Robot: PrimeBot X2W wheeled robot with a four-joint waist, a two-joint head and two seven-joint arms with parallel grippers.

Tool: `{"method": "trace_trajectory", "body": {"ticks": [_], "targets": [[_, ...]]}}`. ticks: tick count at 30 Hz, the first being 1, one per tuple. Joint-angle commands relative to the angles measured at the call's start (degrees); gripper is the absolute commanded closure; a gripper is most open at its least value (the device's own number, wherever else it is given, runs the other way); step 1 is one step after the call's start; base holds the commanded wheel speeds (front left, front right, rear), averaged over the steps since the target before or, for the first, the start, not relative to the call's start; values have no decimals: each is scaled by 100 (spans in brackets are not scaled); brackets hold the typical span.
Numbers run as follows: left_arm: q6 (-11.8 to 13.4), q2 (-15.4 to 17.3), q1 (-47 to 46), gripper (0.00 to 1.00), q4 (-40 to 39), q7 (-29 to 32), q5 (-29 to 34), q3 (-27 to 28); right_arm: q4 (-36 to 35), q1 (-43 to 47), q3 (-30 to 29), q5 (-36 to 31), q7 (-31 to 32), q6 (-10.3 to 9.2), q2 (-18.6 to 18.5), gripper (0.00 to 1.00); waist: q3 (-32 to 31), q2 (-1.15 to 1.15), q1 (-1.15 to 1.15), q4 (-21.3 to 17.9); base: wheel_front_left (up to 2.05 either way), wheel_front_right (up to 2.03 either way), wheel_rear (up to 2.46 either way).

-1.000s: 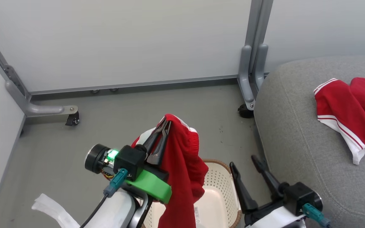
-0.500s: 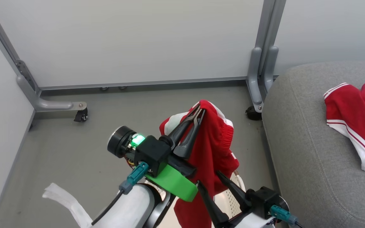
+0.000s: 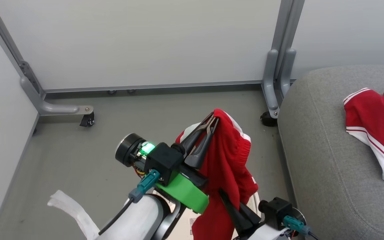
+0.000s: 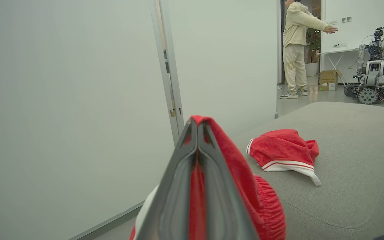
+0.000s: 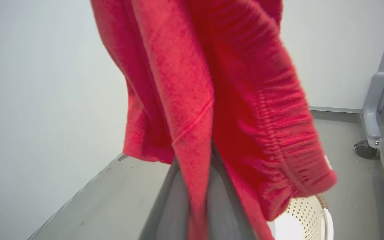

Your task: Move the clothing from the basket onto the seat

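Note:
My left gripper [image 3: 213, 119] is shut on a red garment [image 3: 227, 160] with white trim, which it holds up over the grey floor so the fabric drapes down to the right. The left wrist view shows that gripper [image 4: 197, 121] pinching the red cloth. My right gripper [image 3: 224, 196] is shut on the garment's lower part, and its grey fingers [image 5: 173, 206] have a red strip between them. Below the garment shows part of the cream basket [image 5: 307, 213]. A second red garment [image 3: 372, 116] lies on the grey seat [image 3: 328, 160] at the right.
Pale partition panels stand behind, on grey feet with casters [image 3: 87, 119] [image 3: 268, 118] close to the seat's corner. In the left wrist view a person [image 4: 295, 50] and another robot [image 4: 373, 66] stand far beyond the seat.
The head camera has shifted. My left gripper carried the garment up and toward the seat. My right gripper, open before, has shut on the hanging fabric.

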Motion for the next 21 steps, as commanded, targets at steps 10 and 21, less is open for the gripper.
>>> {"method": "trace_trajectory", "body": {"ticks": [10, 21], "targets": [[49, 134, -81, 100, 157, 4, 95, -76, -257, 126, -112, -63, -17, -2, -18, 100, 34, 0, 0, -127, 0, 0, 0], [192, 231, -95, 0, 424, -109, 170, -25, -377, 147, -239, -38, -17, -2, -18, 100, 102, 0, 0, -166, 0, 0, 0]]}}
